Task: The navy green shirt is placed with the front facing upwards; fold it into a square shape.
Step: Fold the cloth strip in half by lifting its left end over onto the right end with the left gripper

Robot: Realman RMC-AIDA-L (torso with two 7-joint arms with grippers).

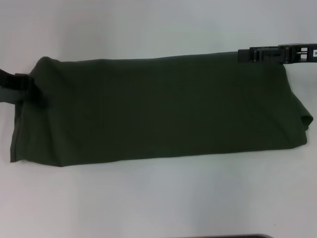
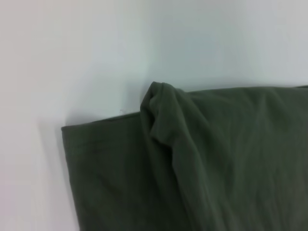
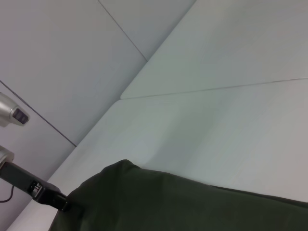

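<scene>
Both jaws look shut on the shirt (image 1: 158,106), one at each end, though you cannot see the fingertips well. Your left gripper (image 1: 24,84) pinches the far corner on the left end. Your right gripper (image 1: 253,54) pinches the far corner on the right end. The shirt lies on the white table (image 1: 158,198) as a long band, running left to right across your view. The cloth bunches up into a small peak (image 2: 161,94) at the left corner. No lettering shows, so the front looks folded inside. Since the band is long sideways, the next fold likely brings one end over to the other.
</scene>
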